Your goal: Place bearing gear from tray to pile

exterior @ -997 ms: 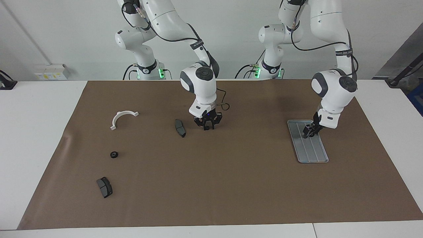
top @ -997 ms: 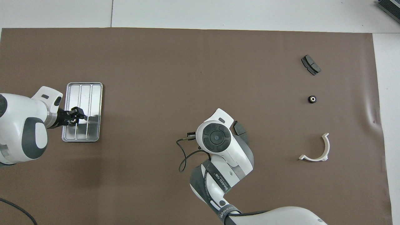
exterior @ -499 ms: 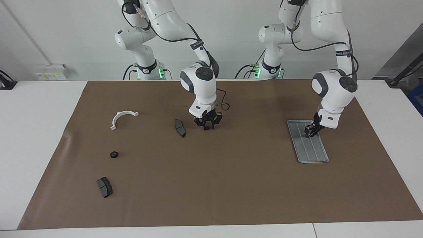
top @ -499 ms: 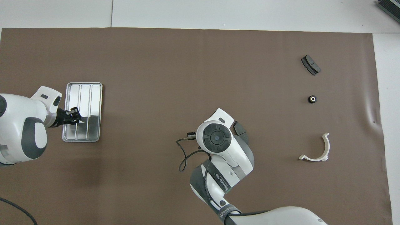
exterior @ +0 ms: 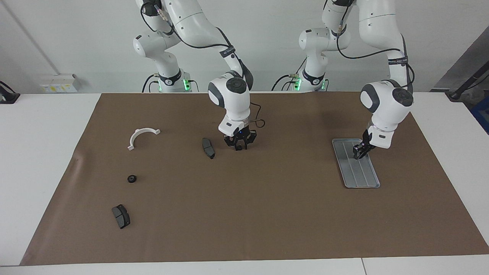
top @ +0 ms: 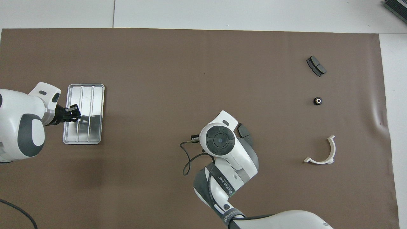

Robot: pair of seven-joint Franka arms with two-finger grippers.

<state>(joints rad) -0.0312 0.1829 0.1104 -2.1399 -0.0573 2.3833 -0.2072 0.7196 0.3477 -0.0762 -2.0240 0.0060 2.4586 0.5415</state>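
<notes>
Meanwhile, the left gripper (exterior: 359, 153) hangs low over the tray (exterior: 363, 180), above the middle of its long side, with its wrist tilted and its tip pointing down toward the ridged metal floor. The facing view shows it as one compact dark shape, and from overhead it is much the same. Whether it is open or closed, and whether it has hold of anything, cannot be told from either view.

The right gripper (exterior: 239, 147) hovers over the brown mat (exterior: 267, 214) near the middle of the table and points straight down. Its outer links splay to the sides while its fingertips stand apart below them, so it is partly open, with nothing between them. From overhead its own wrist hides it. A dark grey brake pad (exterior: 208, 148) lies just beside this gripper, toward the right arm's end of the table, and does not touch it.

A small black bearing gear (exterior: 131, 178) sits on the mat well apart from both grippers, toward the right arm's end of the table. It lies between a white half-ring bracket (exterior: 139, 133) and a second brake pad (exterior: 121, 216), apart from each of them.
</notes>
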